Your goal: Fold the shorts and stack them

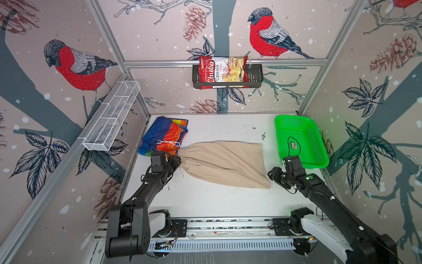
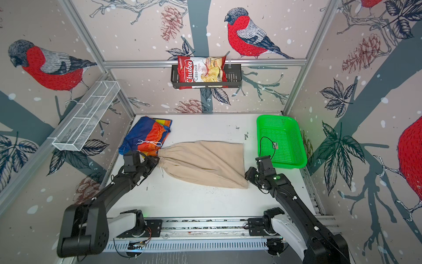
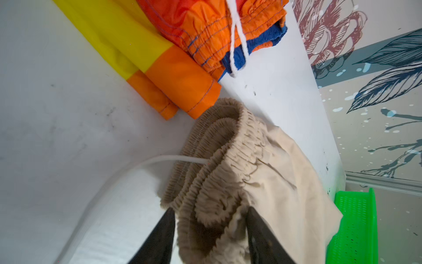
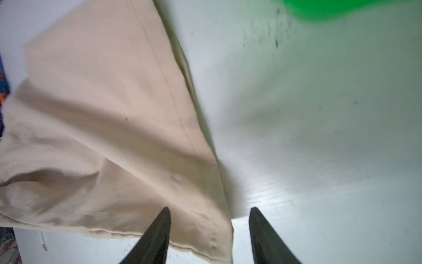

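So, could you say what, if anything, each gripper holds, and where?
Right gripper: nothing, fingers apart over the beige shorts hem. Left gripper straddles their waistband; grip cannot be told.

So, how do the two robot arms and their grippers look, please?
The black, jointed left arm and right arm have white shells near their bases and thin black cables tied with small white clips. A green light glows on the right one. The left gripper and right gripper have black, pointed fingers.

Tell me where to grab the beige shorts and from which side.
Grip the beige shorts at the gathered waistband, from the left end, where the left gripper stands open: the elastic bunches into a thick ridge raised off the table. The hem lies flat, probably harder to pinch.
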`<state>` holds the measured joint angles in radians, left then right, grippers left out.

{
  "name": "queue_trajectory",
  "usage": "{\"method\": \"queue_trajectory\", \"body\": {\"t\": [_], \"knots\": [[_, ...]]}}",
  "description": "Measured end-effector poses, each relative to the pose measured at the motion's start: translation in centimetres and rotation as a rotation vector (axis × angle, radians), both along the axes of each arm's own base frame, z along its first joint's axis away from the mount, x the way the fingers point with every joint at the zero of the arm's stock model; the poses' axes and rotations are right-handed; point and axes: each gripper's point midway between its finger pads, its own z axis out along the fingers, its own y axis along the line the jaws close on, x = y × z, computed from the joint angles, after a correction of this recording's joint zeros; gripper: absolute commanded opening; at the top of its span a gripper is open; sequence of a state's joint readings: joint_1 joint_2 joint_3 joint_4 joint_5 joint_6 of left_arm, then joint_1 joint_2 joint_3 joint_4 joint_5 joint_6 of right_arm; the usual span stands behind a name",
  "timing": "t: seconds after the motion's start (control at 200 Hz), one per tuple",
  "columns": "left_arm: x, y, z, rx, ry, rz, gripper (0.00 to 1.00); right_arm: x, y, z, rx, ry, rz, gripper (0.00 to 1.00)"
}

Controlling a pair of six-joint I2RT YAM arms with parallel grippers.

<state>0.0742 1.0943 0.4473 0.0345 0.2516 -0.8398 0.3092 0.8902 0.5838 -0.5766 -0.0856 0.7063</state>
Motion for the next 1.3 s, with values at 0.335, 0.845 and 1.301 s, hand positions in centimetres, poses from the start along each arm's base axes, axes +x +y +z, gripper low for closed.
{"method": "queue_trajectory", "body": {"t": [0.335,0.845,1.301], "knots": [[2.0,-6.4,10.9,0.065,-0.251,-0.118,0.09,3.2,8.6,1.9,-0.072,-0.073,0.241,0.00],[0.5,-9.4,-0.8,0.080,0.003,-0.204,0.00,-2.5,14.0,-7.9,-0.044,0.115,0.372,0.00],[-2.8,-5.2,-6.2,0.221,0.152,-0.095,0.00,-2.2,11.9,-8.7,0.003,0.061,0.283,0.00]]}}
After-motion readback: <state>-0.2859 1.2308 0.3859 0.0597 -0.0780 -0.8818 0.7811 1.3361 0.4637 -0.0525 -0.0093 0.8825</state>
